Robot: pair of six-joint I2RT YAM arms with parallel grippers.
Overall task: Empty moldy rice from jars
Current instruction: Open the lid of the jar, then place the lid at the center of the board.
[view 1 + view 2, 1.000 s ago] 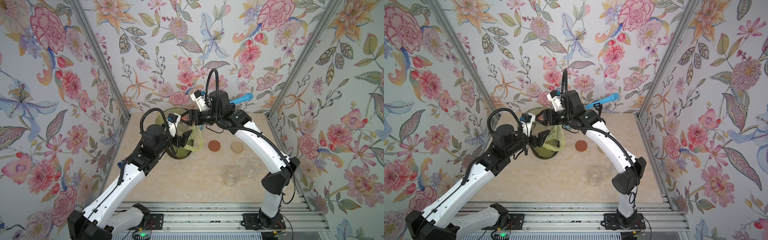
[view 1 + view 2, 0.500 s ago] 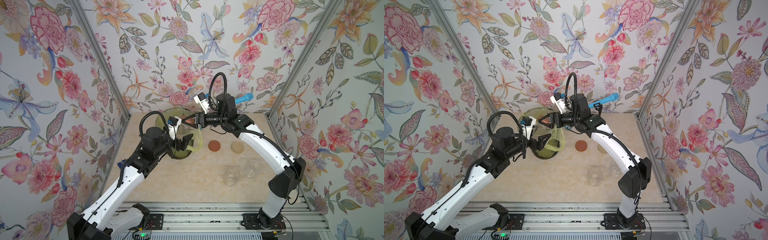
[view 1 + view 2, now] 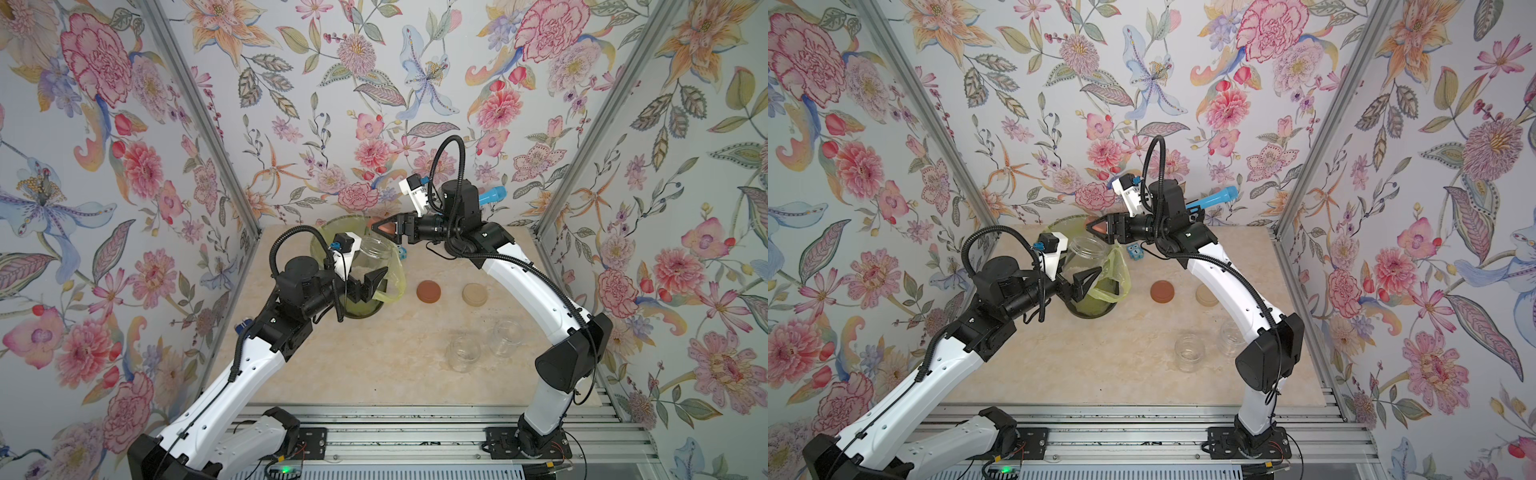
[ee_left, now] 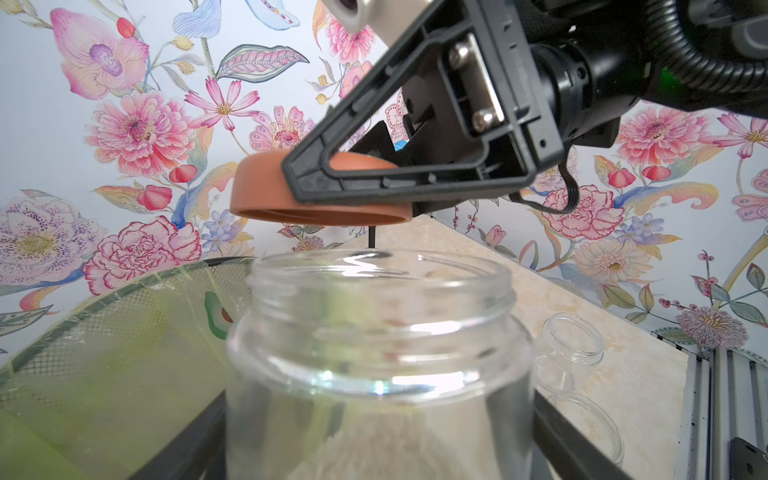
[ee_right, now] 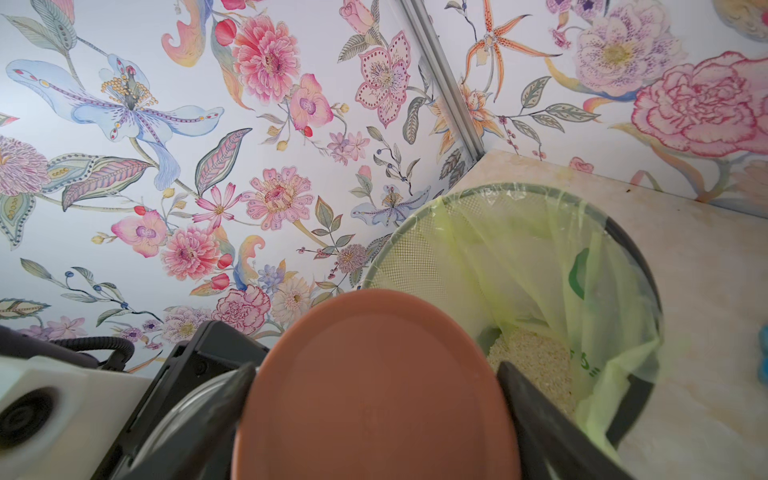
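My left gripper (image 3: 368,271) clamps the open jar (image 4: 380,361), pale grainy moldy rice (image 4: 374,455) low inside; right gripper (image 3: 384,227) pinches a reddish-brown lid (image 5: 374,386); the bin (image 5: 409,249) seemingly holds similar grains (image 5: 532,361).

Lifted the red-brown lid (image 4: 266,195) off the jar (image 4: 378,332), now just above it, pinched in the right gripper (image 3: 376,227).

My arms (image 3: 249,370): white shells, black joints (image 3: 569,365), ribbed black cables (image 4: 665,37); fingers (image 4: 415,183): black triangular frames, silver screws (image 4: 482,120).
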